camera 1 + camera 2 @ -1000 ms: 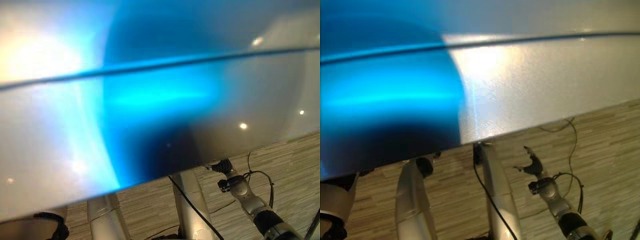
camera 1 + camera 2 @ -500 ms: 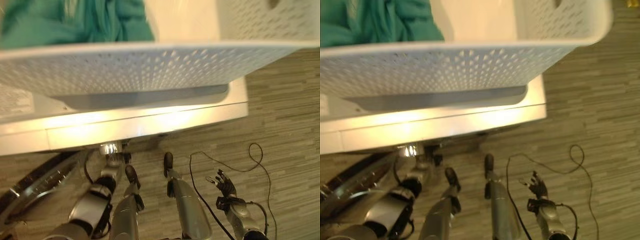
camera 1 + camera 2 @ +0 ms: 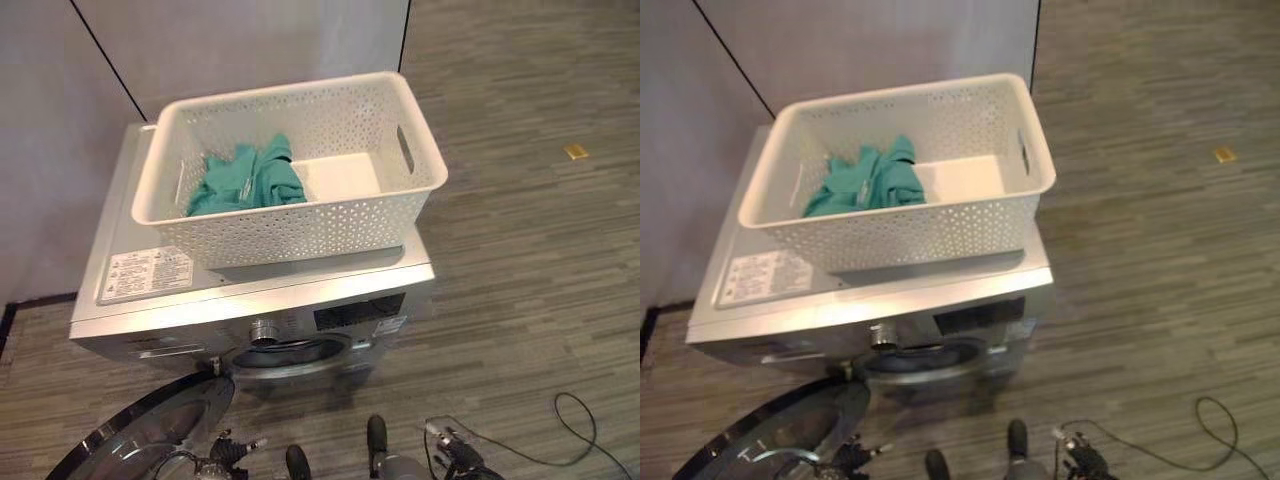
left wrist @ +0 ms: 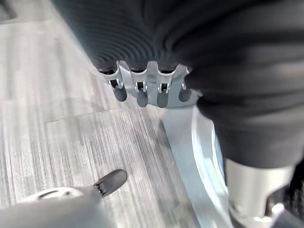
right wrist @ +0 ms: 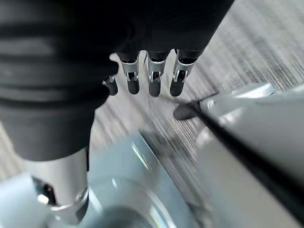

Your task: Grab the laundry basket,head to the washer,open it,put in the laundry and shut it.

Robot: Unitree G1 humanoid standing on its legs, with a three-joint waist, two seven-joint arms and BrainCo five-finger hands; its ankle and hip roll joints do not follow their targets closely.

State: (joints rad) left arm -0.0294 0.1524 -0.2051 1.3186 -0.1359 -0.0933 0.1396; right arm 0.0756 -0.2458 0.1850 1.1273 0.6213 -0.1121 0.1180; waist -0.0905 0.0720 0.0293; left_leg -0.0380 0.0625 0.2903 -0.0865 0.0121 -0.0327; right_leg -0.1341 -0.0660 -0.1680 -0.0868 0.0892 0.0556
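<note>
The view had swung back from the basket (image 3: 300,170) atop the washer (image 3: 250,290), its door (image 3: 140,440) open, cloth (image 3: 245,180) unloaded, both hands, left (image 4: 147,85) and right (image 5: 149,76), hanging relaxed and empty.

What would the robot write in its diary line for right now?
basket: on top of washer | green laundry: in basket | washer door: open | left robot hand: empty, low | right robot hand: empty, low

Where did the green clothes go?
The green clothes lie inside the white laundry basket, toward its left end, and the basket sits on top of the washer.
</note>
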